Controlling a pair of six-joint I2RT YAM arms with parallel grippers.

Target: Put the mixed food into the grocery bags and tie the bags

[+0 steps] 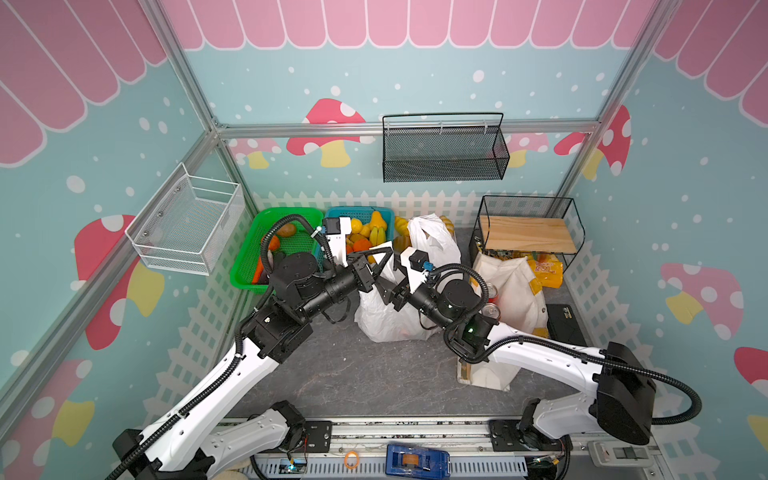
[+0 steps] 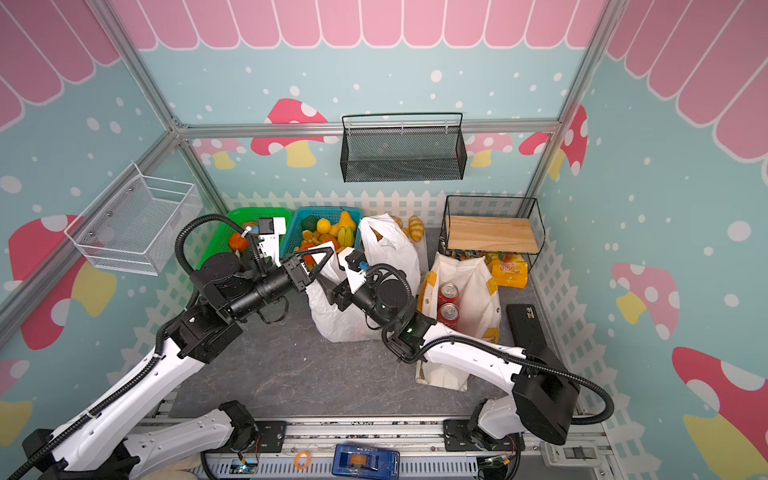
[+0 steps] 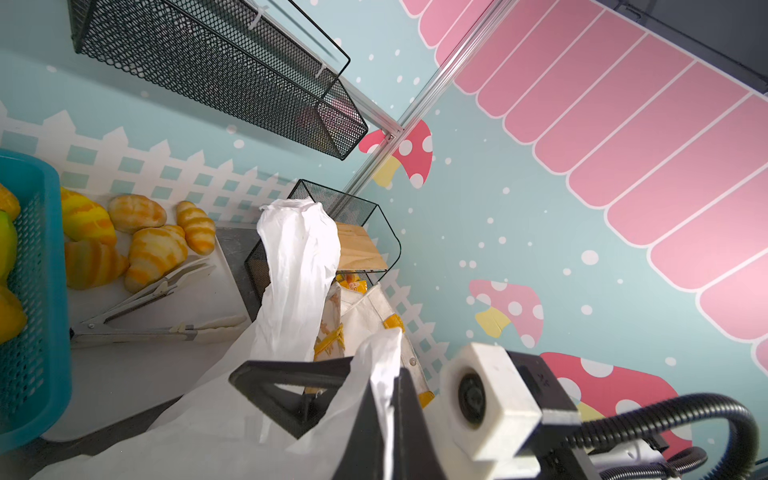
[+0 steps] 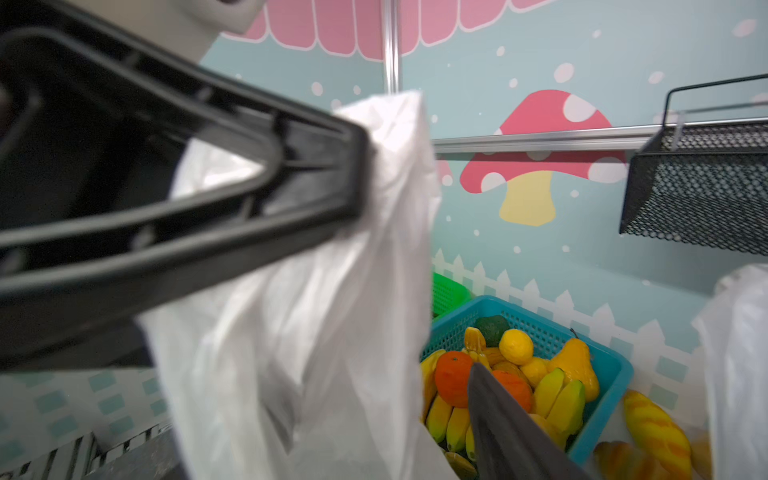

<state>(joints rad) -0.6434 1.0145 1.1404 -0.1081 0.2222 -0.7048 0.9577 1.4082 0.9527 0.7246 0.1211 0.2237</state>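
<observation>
The thin white plastic bag stands mid-table. My left gripper is shut on one of its handles and holds it raised. Just below, my right gripper is open around the same handle strip; one finger shows clearly, the other only as a shadow behind the plastic. The bag's other handle stands up free. Two red soda cans lie in the white tote with yellow patches.
At the back stand a green basket and a blue basket of fruit. Croissants and tongs lie on a white tray. At the right are a black wire shelf, a yellow packet and a black box.
</observation>
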